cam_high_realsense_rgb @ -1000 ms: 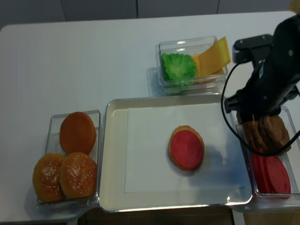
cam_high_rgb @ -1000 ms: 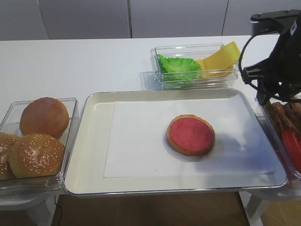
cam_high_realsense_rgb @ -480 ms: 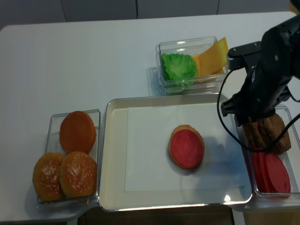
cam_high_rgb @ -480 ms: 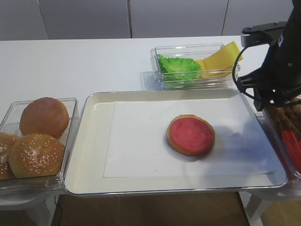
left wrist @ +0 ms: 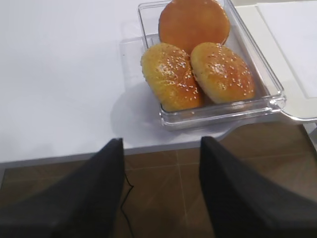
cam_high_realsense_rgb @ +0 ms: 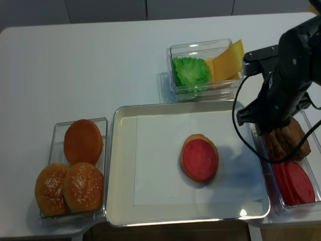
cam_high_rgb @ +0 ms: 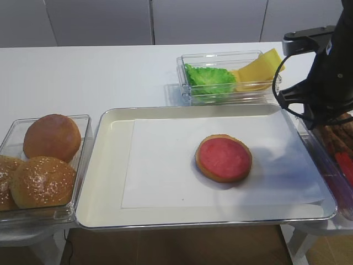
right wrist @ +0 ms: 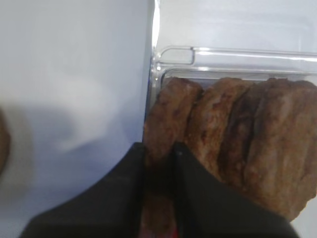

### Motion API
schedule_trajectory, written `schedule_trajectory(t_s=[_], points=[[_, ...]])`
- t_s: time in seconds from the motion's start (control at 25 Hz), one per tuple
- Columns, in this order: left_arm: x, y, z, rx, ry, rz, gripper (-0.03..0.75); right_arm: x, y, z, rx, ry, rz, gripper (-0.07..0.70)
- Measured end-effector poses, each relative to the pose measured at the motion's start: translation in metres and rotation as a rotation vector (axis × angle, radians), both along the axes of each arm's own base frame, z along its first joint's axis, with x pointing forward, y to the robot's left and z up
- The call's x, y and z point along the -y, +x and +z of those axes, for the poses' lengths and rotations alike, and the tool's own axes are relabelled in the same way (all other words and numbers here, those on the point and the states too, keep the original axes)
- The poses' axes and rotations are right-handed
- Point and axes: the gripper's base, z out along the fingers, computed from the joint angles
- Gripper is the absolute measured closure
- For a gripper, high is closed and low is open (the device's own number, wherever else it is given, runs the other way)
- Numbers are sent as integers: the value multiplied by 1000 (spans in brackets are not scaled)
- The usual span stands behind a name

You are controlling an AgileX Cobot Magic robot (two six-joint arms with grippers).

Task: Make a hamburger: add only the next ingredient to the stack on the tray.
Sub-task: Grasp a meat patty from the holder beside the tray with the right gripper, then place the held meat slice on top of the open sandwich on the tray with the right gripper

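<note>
The stack [cam_high_rgb: 223, 158] is a tan bun base with a red-pink top, lying on white paper right of the middle of the metal tray [cam_high_rgb: 105, 165]. In the right wrist view several brown meat patties [right wrist: 233, 124] stand on edge in a clear bin just past the tray's right rim. My right gripper [right wrist: 158, 153] is shut on the leftmost meat patty [right wrist: 168, 111], one dark finger on each face. From above, the right arm hides that grip and only the patties [cam_high_realsense_rgb: 286, 143] behind it show. My left gripper [left wrist: 161, 148] hangs open and holds nothing, off the table's front edge over the floor.
A clear bin of domed buns [cam_high_rgb: 38, 160], plain and seeded, stands left of the tray. Behind the tray a bin holds lettuce [cam_high_rgb: 209, 80] and yellow cheese slices [cam_high_rgb: 259, 66]. Red slices [cam_high_realsense_rgb: 296, 183] lie in the right bin in front of the patties.
The right arm has shifted left over the patty bin. Its jaws, open earlier, have closed on the leftmost patty. The left arm and the stack have not moved.
</note>
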Motion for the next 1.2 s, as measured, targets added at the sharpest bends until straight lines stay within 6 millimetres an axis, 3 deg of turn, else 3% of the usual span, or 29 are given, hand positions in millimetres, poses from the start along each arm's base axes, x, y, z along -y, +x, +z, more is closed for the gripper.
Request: schedule_trajectory(t_s=[0.28, 0.96, 1.2], points=[[0, 0, 0, 0, 0, 0, 346, 2, -7, 12, 15, 5, -6, 517], [0, 0, 0, 0, 0, 0, 346, 12, -57, 85, 217, 97, -20, 518], [0, 0, 0, 0, 0, 0, 346, -22, -74, 91, 230, 127, 101, 518]])
